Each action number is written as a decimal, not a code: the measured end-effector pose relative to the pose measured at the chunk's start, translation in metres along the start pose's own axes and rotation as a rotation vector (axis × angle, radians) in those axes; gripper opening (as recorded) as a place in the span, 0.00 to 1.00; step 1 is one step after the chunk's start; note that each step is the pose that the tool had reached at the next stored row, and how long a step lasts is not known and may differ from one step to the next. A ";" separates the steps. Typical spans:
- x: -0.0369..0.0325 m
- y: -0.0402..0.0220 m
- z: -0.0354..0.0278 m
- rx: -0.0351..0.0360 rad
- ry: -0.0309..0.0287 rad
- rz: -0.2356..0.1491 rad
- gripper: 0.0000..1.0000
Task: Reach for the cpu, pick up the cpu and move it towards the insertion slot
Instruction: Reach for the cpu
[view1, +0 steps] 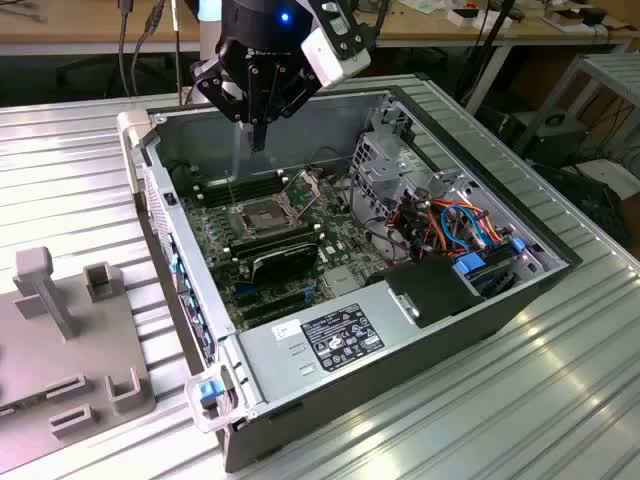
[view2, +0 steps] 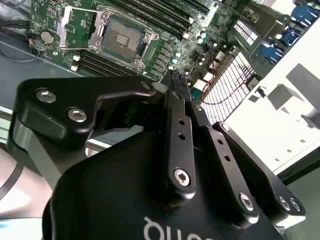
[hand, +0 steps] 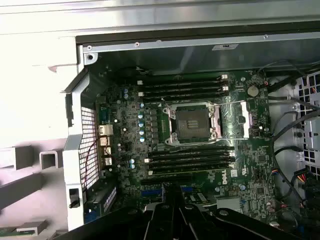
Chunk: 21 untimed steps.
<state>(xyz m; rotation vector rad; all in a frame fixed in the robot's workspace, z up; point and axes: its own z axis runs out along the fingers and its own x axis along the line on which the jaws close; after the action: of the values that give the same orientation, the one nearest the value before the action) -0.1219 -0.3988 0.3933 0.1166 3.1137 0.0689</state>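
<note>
Gripper (view1: 258, 140) hangs above the open computer case (view1: 440, 335), fingers drawn together to a narrow point; whether the cpu is pinched between them cannot be told. Just below and ahead of the tips, on the green motherboard (view1: 335, 245), lies the insertion slot (view1: 262, 215), its dark square bare and its hinged plate (view1: 300, 188) swung up. Both wrist views show the socket (hand: 192, 122) (view2: 122, 36) flanked by long memory slots (hand: 185, 85). A grey fixture (view1: 60, 350) stands outside the case, at the exterior view's left.
</note>
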 end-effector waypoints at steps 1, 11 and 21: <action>0.0000 0.0000 0.0000 0.0000 0.0000 0.000 0.11; 0.0020 -0.0001 0.0000 -0.0001 0.0001 0.000 0.11; 0.0104 -0.0008 -0.0001 0.0000 0.0009 0.000 0.11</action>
<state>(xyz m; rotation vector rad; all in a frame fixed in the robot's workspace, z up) -0.1323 -0.3988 0.3931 0.1166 3.1145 0.0689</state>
